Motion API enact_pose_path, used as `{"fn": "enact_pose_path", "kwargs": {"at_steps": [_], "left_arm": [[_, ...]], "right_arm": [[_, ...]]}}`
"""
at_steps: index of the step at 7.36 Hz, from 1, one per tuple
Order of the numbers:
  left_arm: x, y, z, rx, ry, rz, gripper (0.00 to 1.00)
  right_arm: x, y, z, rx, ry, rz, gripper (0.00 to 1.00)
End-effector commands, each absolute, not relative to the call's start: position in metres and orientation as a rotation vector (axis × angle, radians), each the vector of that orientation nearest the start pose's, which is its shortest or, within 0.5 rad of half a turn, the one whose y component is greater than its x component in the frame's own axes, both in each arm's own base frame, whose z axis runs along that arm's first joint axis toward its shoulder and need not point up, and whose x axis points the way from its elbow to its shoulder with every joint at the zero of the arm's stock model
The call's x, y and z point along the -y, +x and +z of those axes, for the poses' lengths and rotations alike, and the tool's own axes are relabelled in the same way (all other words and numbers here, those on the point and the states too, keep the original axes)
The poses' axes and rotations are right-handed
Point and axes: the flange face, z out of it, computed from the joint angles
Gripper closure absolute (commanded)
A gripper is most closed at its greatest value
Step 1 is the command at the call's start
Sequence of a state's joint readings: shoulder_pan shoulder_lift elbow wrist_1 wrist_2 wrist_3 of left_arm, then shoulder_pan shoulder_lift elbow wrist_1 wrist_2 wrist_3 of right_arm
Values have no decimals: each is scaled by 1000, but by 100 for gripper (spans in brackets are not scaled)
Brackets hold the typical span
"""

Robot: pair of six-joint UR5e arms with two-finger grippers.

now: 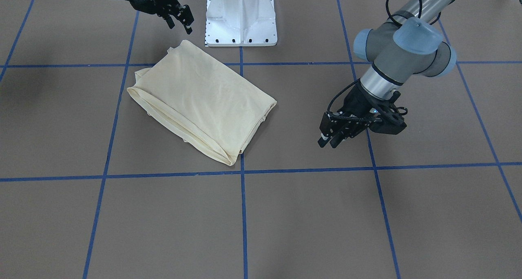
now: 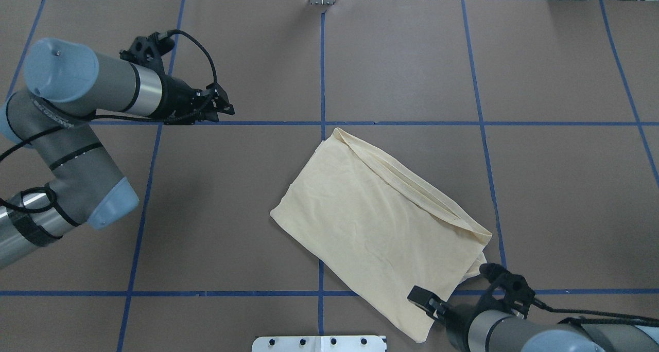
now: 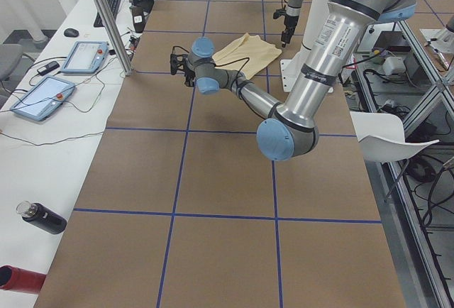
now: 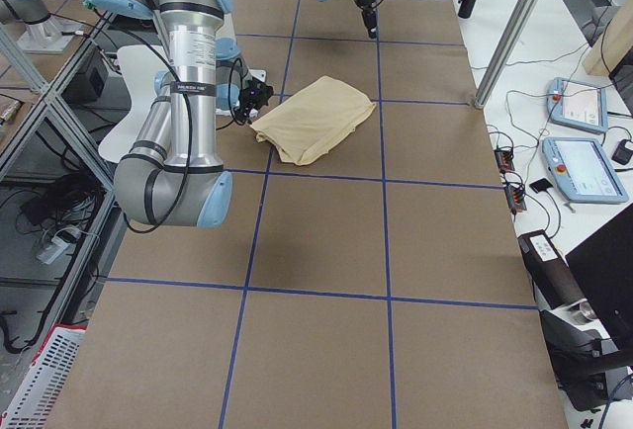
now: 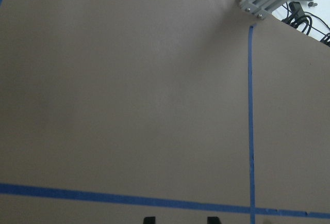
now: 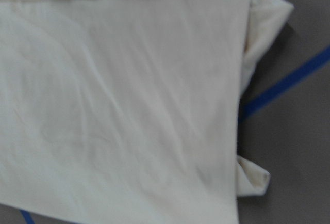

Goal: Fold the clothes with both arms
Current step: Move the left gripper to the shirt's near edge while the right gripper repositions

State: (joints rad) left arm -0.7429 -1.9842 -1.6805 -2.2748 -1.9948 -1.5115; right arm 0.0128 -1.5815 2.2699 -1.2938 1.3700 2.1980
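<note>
The folded shirt [image 6: 118, 105] lies just under your right gripper [image 1: 180, 24], jaws apart and empty like the left gripper [image 1: 328, 141]; a one-layer pinch could unfold it.

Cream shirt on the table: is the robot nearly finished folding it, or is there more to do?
Mostly done, it seems. The pale cream-yellow thin shirt lies folded into a compact layered rectangle on the brown paper-covered table. Nothing is in hand: the left silver-grey arm is off to the side, the right arm has open jaws by a corner, holding nothing. Perhaps one more fold or tidying remains.
</note>
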Motion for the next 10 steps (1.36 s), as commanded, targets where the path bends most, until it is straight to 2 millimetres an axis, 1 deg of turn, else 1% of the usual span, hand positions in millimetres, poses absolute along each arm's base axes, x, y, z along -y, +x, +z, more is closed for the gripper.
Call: {"fn": "enact_pose_path", "kwargs": {"at_steps": [1,2,3,4,5,6,7,9,10], "left_arm": [[413,477,286,-1256,-51,-337,49],[369,517,291,-1235,-84,-310,49],[352,534,291,-1208,-99,-297,49],[351,539,286,-1192,-107,-303,49],[351,541,286,-1189,-108,-302,50],[352,542,286,-1188,-104,-298,50],[354,545,292,-1178,-100,-297,50],[357,548,297,-1167,-92,-303,51],[359,552,295,-1167,-88,-305,52]], "right_arm": [[258,-407,302,1023,-64,849,0],[306,-411,291,1035,-63,837,0],[341,-416,285,1039,-36,852,0],[352,-425,286,1031,-24,847,0],[354,-429,292,1016,-21,845,0],[355,-429,291,1016,-21,846,0],[355,-429,293,1013,-20,847,0],[356,-433,300,998,-20,849,0],[357,-433,300,998,-19,850,0]]}}
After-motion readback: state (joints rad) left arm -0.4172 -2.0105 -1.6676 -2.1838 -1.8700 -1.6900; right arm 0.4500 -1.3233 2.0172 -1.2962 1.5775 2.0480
